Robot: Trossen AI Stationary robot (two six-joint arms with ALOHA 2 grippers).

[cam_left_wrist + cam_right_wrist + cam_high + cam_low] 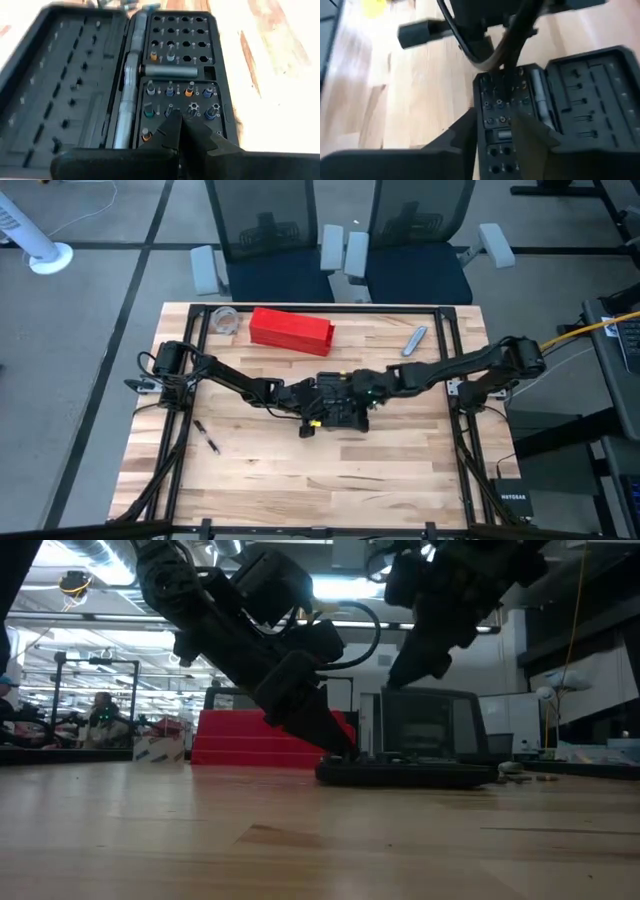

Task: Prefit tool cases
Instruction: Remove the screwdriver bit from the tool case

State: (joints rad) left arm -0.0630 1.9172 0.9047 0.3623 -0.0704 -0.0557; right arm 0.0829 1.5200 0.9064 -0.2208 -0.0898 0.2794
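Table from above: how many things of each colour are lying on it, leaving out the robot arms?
Black: 2, the open tool case and a small pen-like stick
Red: 1, the long box
Clear: 1, a round container
Grey: 1, a slim tool
Total: 5

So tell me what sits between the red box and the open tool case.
Nothing: in the high view, bare wood separates the red box from the tool case.

From above, you cannot see the tool case (338, 412) clearly: both grippers overlap it. Its lid (55, 85) is blurred and cropped in the left wrist view.
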